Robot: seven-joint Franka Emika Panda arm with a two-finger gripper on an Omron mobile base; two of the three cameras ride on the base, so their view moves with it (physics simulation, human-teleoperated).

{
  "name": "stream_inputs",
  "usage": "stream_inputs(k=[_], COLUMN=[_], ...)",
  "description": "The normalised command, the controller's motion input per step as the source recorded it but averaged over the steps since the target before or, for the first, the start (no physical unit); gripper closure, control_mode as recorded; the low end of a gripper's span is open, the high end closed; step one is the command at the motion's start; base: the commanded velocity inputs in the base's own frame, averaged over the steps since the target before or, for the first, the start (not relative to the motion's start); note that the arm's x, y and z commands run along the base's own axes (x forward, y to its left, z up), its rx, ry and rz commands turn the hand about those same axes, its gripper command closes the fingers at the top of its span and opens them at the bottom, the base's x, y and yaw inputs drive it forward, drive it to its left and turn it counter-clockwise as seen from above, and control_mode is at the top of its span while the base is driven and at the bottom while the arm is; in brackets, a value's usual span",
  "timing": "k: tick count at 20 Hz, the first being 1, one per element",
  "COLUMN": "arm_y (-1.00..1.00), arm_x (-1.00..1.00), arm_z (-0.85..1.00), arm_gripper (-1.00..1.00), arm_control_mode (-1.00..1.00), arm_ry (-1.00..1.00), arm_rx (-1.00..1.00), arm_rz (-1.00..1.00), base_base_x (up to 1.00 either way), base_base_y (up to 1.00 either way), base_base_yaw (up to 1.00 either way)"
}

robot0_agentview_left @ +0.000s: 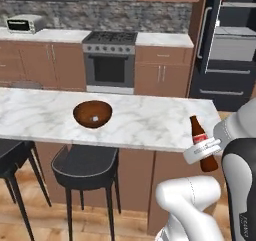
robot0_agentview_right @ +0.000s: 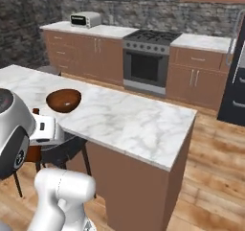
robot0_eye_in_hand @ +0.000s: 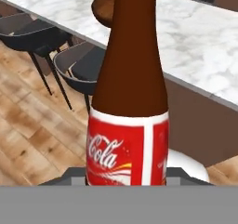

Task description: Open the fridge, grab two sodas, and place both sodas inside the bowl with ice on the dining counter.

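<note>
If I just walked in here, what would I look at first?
Probably the brown soda bottle with its red label, held upright in the robot's pincer just off the near edge of the white marble dining counter. Next you'd spot the round brown bowl sitting on that counter, with dark stools tucked underneath. Far back on the right, the black fridge stands with a door open.
</note>
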Motion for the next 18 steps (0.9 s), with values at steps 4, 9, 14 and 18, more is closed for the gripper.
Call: stream_inputs(k=[4, 9, 14, 18], arm_y=[0.00, 0.00, 0.00, 0.00], arm_x=[0.00, 0.00, 0.00, 0.00], arm_z=[0.00, 0.00, 0.00, 0.00], arm_gripper=[1.00, 1.00, 1.00, 1.00], arm_control_mode=[1.00, 1.00, 1.00, 1.00], arm_ry=[0.00, 0.00, 0.00, 0.00], arm_rx=[0.00, 0.00, 0.00, 0.00], arm_rz=[0.00, 0.00, 0.00, 0.00], base_base_x=[0.05, 0.00, 0.05, 0.30], base_base_y=[0.73, 0.71, 0.76, 0.82], base_base_yaw=[-0.45, -0.45, -0.44, -0.36])
